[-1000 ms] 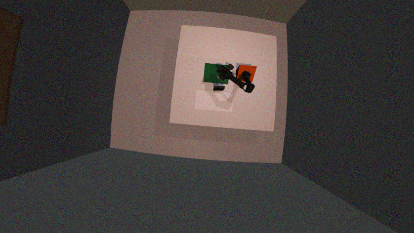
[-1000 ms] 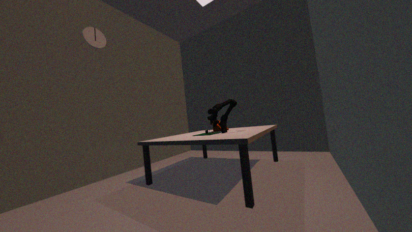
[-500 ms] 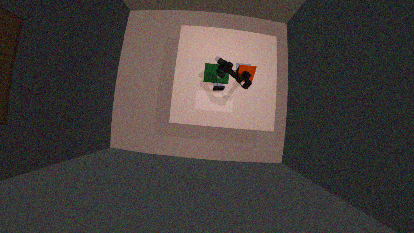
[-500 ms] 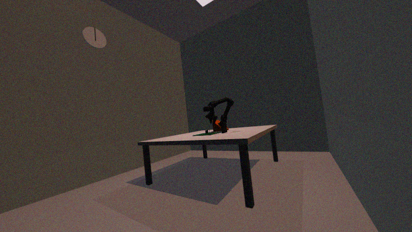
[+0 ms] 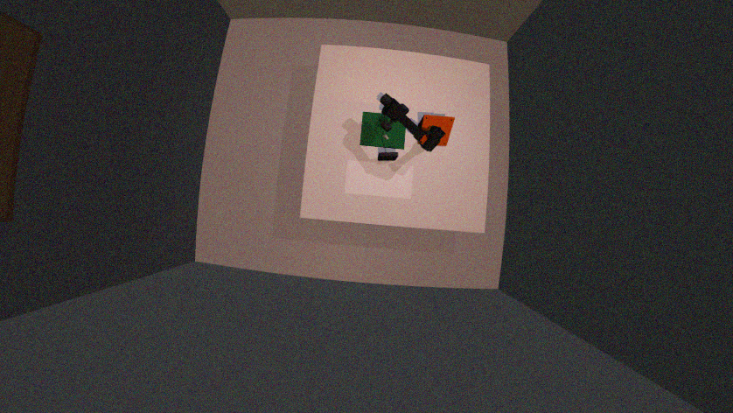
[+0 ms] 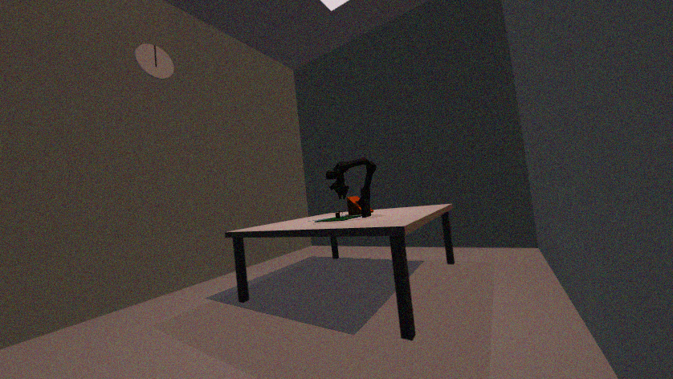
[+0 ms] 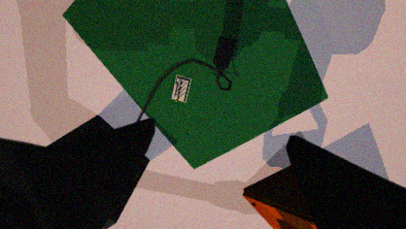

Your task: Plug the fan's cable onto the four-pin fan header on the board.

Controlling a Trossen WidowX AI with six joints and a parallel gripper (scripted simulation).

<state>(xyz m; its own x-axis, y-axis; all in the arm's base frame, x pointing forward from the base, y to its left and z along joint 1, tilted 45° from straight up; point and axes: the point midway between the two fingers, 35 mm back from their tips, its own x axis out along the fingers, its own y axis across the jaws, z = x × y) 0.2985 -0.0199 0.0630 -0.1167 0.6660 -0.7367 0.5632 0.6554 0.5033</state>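
The green board [image 5: 370, 134] [image 7: 262, 102] [image 6: 329, 219] lies flat on the table. The small white four-pin header [image 7: 183, 88] [image 5: 386, 136] stands on it, and no plug shows on its pins. The dark plug [image 7: 224, 50] is over the board, to the right of the header in the wrist view. Its thin black cable [image 7: 160, 82] arcs around the header and runs out of sight behind my left finger. My gripper [image 7: 220, 133] [image 6: 342, 197] is open and empty, well above the board, with its fingers pointing down. Whether the plug is upright is hard to tell.
A dark block [image 5: 387, 156], seemingly the fan, sits at the board's edge. An orange block [image 5: 447, 125] [image 6: 353, 199] [image 7: 274, 215] with a sloped face stands beside the arm's base. The white table [image 5: 333, 194] [image 6: 414, 213] carries everything.
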